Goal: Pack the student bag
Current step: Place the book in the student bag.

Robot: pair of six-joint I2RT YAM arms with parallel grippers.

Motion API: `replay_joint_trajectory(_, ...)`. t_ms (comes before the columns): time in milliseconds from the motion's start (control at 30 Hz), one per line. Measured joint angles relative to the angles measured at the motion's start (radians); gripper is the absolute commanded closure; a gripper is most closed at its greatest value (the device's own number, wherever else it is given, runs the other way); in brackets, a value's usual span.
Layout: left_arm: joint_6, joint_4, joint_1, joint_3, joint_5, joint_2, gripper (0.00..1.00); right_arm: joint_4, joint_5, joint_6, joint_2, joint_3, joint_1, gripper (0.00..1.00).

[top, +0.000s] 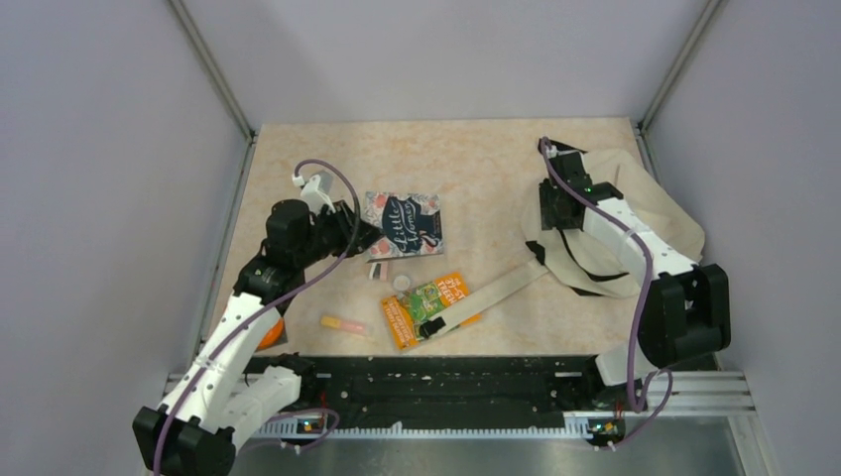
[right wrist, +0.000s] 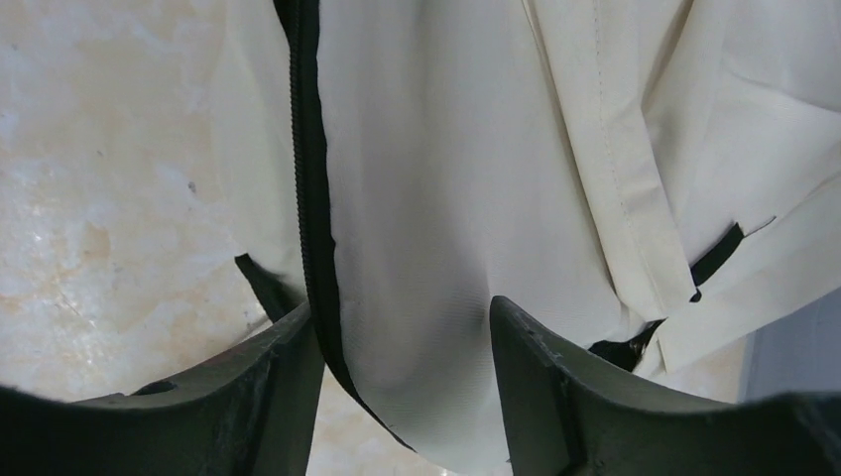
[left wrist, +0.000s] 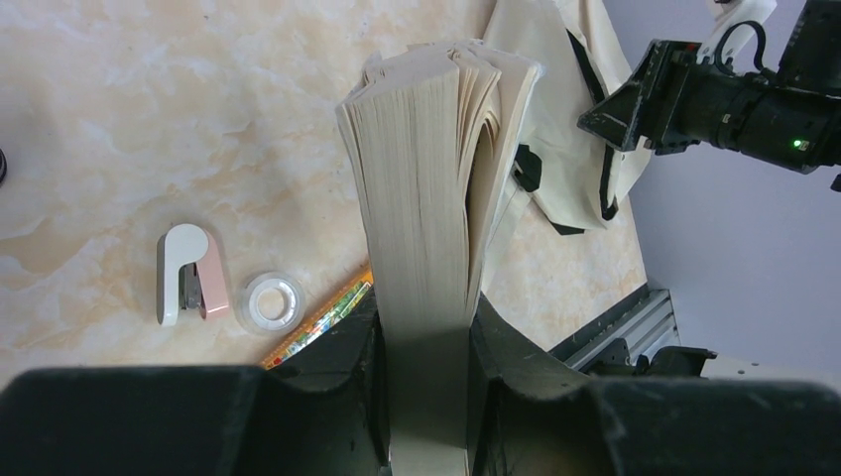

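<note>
Student bag [top: 666, 220] lies well right of left fingers [left wrist: 347, 377] clenched on book [left wrist: 421, 178]; right fingers [right wrist: 278, 387] straddle its zipper edge, grip unclear.

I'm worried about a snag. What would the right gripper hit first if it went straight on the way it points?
The bag: a fold of its cream cloth, next to the black zipper, sits between the open fingers of the right gripper. The table seems to lie behind it, though depth is unclear.
</note>
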Motion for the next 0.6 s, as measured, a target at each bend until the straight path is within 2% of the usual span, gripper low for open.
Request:
replay_joint_trajectory(133,0.006,-0.001,0.008,0.000,0.006,-0.004,1.00,-0.022,0.006,0.004,-0.017,-0.030,0.000,0.44)
replay_joint_trajectory(167,0.012,-0.002,0.010,0.000,0.008,-0.006,1.00,-0.023,0.006,0.004,-0.022,-0.035,0.000,0.46)
replay_joint_trajectory(267,0.022,-0.003,0.014,0.000,0.010,-0.008,1.00,-0.035,0.011,0.003,-0.042,-0.041,0.000,0.64)
replay_joint_trajectory(433,0.032,-0.007,0.026,0.000,0.022,-0.008,1.00,-0.046,0.026,0.010,-0.072,-0.041,0.000,0.67)
replay_joint_trajectory(600,0.056,0.000,0.028,0.000,0.045,-0.014,1.00,-0.056,0.038,0.006,-0.102,-0.040,0.000,0.94)
